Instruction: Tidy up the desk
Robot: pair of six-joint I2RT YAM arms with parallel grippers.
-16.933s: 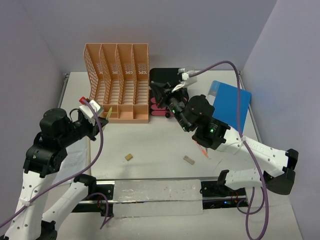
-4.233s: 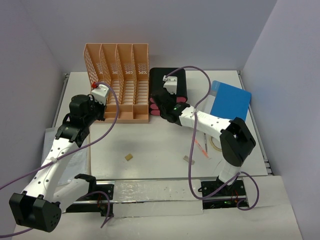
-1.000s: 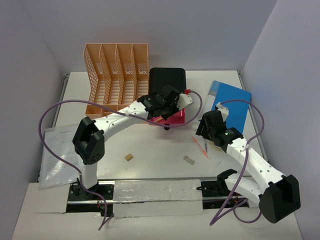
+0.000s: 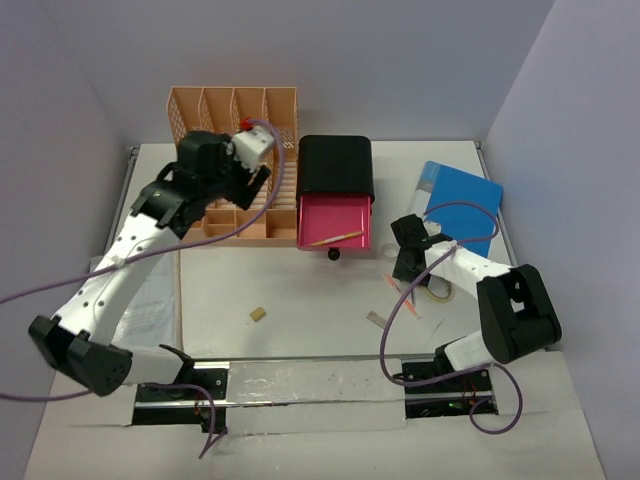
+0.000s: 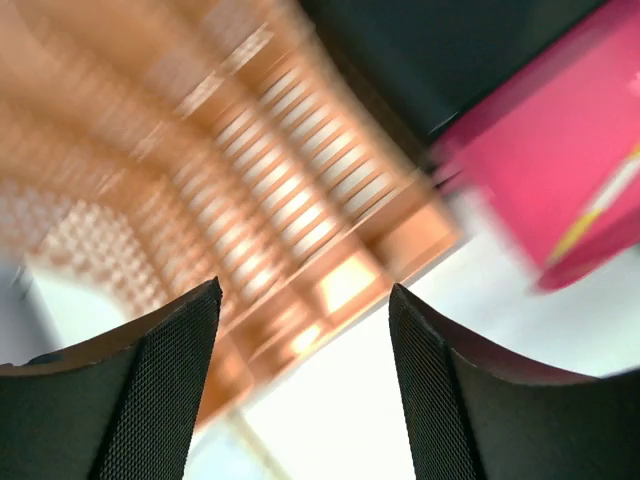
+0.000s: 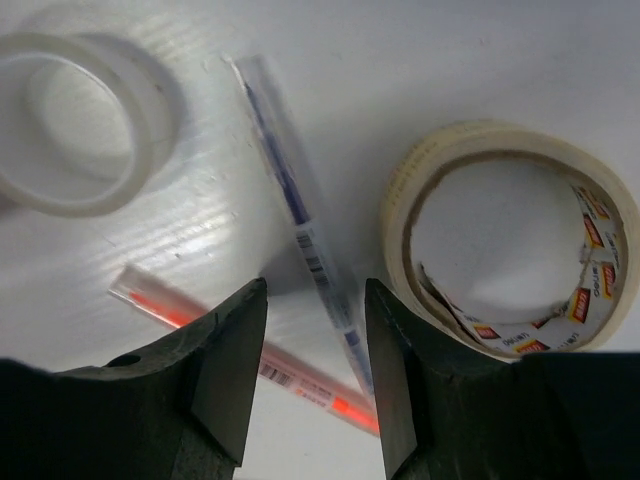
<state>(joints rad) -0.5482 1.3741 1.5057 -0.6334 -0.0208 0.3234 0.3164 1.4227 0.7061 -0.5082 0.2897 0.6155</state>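
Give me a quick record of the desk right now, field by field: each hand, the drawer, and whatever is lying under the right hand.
Left hand: open, empty, above peach lattice file rack
Right hand: open, straddling clear blue-ink pen
Pink drawer: open, sticking out of black box, yellow pencil inside
Beside pen: clear tape ring, beige tape roll, red-orange pen
Surface: large white desk
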